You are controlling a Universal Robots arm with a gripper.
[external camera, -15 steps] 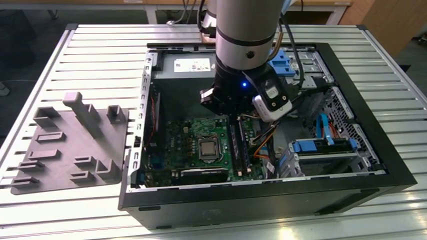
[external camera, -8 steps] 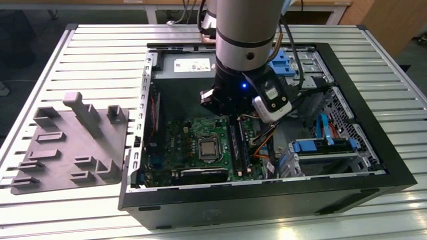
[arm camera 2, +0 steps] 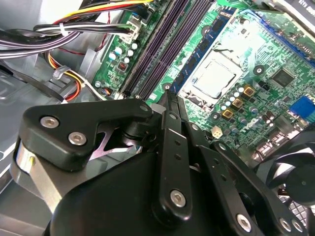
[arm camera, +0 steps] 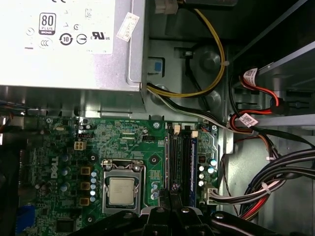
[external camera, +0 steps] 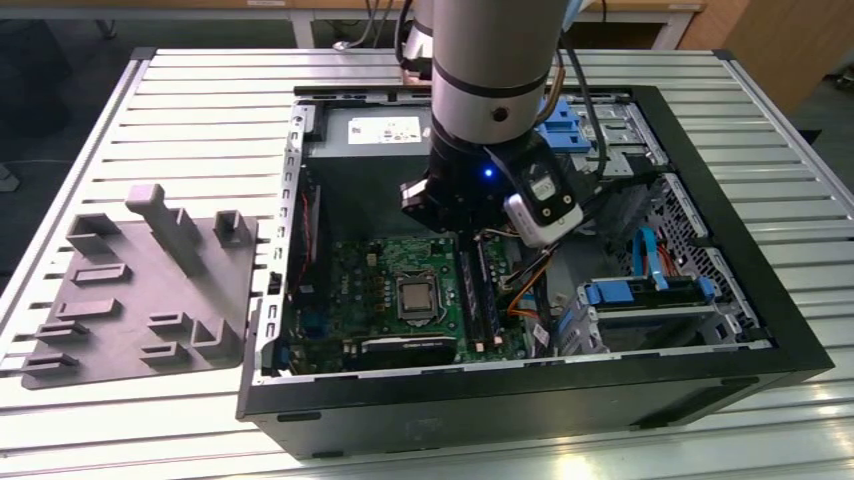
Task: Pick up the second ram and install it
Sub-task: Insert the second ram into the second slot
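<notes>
Claw [arm camera 2: 168,101] held low over motherboard [arm camera: 128,142] inside case [external camera: 747,300], fingers pressed together above ram slots [arm camera: 179,157], blue ram stick visible by fingertips, gray tray [external camera: 134,300] at surface's edge.

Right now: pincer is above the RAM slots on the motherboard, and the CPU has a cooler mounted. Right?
Not quite. The pincer is above the RAM slots of the motherboard, but the CPU has no cooler mounted: the first wrist view shows its bare metal lid in the socket.
</notes>
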